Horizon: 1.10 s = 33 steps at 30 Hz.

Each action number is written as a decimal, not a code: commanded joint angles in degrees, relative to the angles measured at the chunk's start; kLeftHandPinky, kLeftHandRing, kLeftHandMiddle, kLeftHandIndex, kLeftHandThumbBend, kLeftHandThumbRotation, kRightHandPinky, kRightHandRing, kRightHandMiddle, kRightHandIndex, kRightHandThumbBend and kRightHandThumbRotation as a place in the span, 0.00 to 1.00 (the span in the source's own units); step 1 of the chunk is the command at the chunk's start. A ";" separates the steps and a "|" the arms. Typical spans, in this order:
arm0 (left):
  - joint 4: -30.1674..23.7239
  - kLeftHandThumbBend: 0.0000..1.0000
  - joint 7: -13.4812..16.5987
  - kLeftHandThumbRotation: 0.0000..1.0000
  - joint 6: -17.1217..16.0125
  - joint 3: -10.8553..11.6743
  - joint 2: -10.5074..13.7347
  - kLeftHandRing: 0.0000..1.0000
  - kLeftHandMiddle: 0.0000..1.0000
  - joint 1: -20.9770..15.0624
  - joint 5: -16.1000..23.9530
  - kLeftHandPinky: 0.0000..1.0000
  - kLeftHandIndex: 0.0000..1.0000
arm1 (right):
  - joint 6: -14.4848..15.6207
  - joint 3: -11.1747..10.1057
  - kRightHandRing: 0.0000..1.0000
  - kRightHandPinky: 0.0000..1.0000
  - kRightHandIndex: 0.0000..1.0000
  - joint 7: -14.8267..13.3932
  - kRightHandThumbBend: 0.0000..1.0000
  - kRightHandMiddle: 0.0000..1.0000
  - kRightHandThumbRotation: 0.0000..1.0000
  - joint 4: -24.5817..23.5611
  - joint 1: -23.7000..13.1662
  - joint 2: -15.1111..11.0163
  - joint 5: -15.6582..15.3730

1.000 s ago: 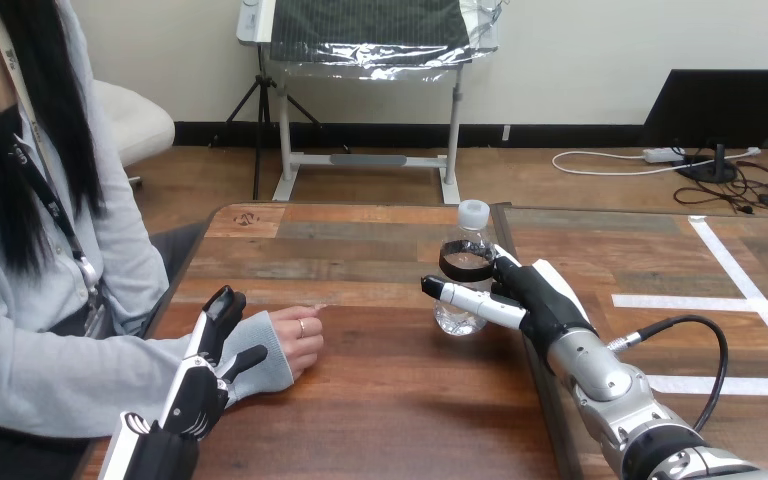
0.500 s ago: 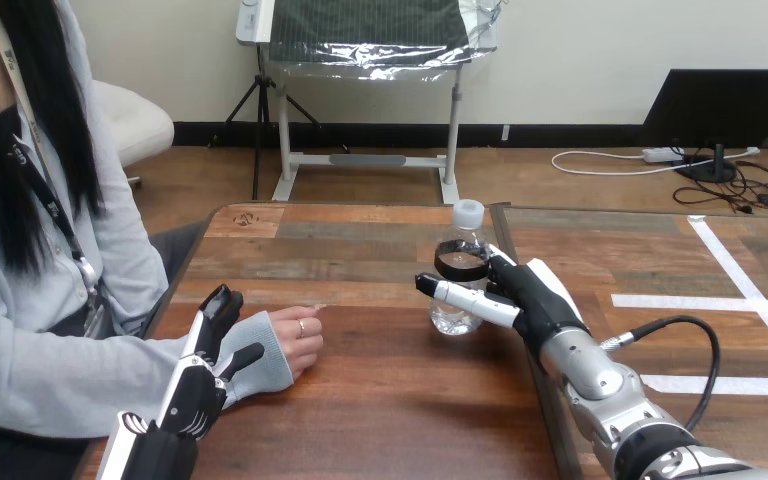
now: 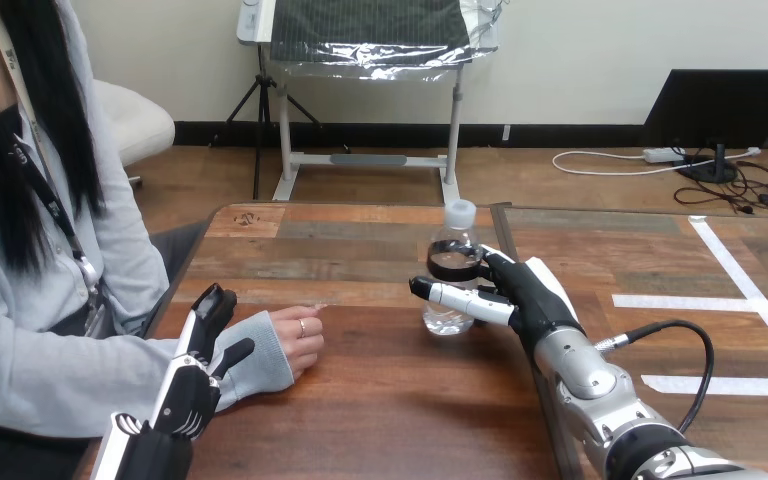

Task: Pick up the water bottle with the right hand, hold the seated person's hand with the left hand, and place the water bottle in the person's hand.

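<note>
The water bottle (image 3: 445, 318) is gripped in the right hand (image 3: 525, 297) and has been shifted toward the person's hand (image 3: 296, 340). The left hand (image 3: 192, 385) is laid straight-fingered beside the wrist.

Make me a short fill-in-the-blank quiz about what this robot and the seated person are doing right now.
1. The right hand has its fingers curled round the water bottle, holding it ____, cap on top.
2. The bottle's cap is ____ in colour.
3. The left hand, fingers straight, lies close to the person's hand, which rests on the wooden ____.
Missing words: upright; white; table.
</note>
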 commanded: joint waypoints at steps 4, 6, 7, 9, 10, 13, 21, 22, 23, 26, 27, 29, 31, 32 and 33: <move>0.94 1.00 0.08 0.55 -2.87 1.04 0.47 1.00 1.00 -3.16 0.59 0.91 1.00 | -0.30 -1.17 0.63 0.54 0.69 -2.26 1.00 0.68 0.20 -0.58 -4.35 1.27 0.72; 0.91 1.00 1.11 0.58 -3.26 3.28 -0.51 0.99 1.00 -2.98 3.34 0.89 1.00 | -0.08 -1.11 0.61 0.53 0.66 -2.61 1.00 0.66 0.17 -0.55 -4.38 1.37 0.63; 0.77 1.00 0.75 0.59 -3.19 2.16 -0.22 0.99 1.00 -2.97 1.96 0.88 1.00 | -0.02 -0.94 0.60 0.53 0.65 -3.38 0.99 0.65 0.17 -0.53 -4.36 1.46 0.39; 0.64 1.00 0.19 0.57 -3.05 0.27 0.33 0.99 1.00 -3.01 -0.23 0.87 1.00 | 0.00 -0.73 0.58 0.52 0.62 -4.26 0.99 0.62 0.13 -0.52 -4.32 1.55 0.11; 0.71 1.00 0.33 0.57 -3.06 0.40 0.26 0.99 1.00 -2.90 -0.10 0.87 1.00 | -0.16 -0.88 0.57 0.51 0.61 -4.50 0.98 0.61 0.12 -0.52 -4.27 1.68 0.25; 0.69 1.00 0.41 0.57 -3.04 0.58 0.19 1.00 1.00 -2.69 0.08 0.87 1.00 | -0.45 -1.11 0.54 0.49 0.56 -4.88 0.97 0.57 0.08 -0.52 -4.17 1.86 0.45; 0.15 1.00 -0.34 0.56 -2.60 -0.80 0.91 1.00 1.00 -2.44 -1.63 0.91 1.00 | 0.04 -1.60 0.47 0.44 0.49 -5.97 0.91 0.51 0.02 -0.47 -4.08 2.28 0.88; 0.06 1.00 -0.17 0.55 -2.65 -0.54 0.75 1.00 1.00 -2.38 -1.33 0.92 1.00 | 0.17 -1.48 0.47 0.43 0.49 -6.36 0.91 0.50 0.02 -0.46 -4.07 2.32 0.74; -0.05 1.00 -0.01 0.56 -2.70 -0.28 0.59 1.00 1.00 -2.33 -1.04 0.92 1.00 | 0.25 -1.34 0.46 0.43 0.48 -6.65 0.90 0.50 0.01 -0.46 -4.08 2.32 0.59; -0.17 1.00 0.07 0.56 -2.75 -0.03 0.59 1.00 1.00 -2.22 -0.60 0.92 1.00 | 0.34 -1.41 0.45 0.41 0.47 -7.24 0.89 0.48 0.01 -0.45 -4.01 2.40 0.62; -0.20 1.00 0.06 0.56 -2.75 -0.03 0.60 1.00 1.00 -2.19 -0.51 0.92 1.00 | 0.34 -1.47 0.44 0.41 0.47 -7.33 0.88 0.48 0.01 -0.46 -3.99 2.41 0.67; 0.40 1.00 0.00 0.55 -3.55 -0.16 0.56 1.00 1.00 -2.51 -0.76 0.92 1.00 | 0.35 -1.56 0.43 0.40 0.47 -7.57 0.87 0.47 0.00 -0.45 -3.89 2.44 0.74; 0.28 1.00 0.04 0.54 -3.50 -0.14 0.51 1.00 1.00 -2.42 -0.66 0.92 1.00 | 0.36 -1.84 0.43 0.40 0.46 -7.74 0.86 0.46 0.00 -0.46 -3.83 2.51 1.01; 0.03 1.00 0.08 0.54 -3.21 -0.09 0.50 1.00 1.00 -2.26 -0.53 0.92 1.00 | 0.37 -2.02 0.43 0.40 0.46 -7.82 0.86 0.46 0.00 -0.47 -3.81 2.56 1.20; -0.19 1.00 0.12 0.54 -3.01 -0.06 0.47 1.00 1.00 -2.13 -0.41 0.92 1.00 | 0.38 -2.16 0.43 0.40 0.46 -7.87 0.86 0.46 0.00 -0.48 -3.80 2.59 1.32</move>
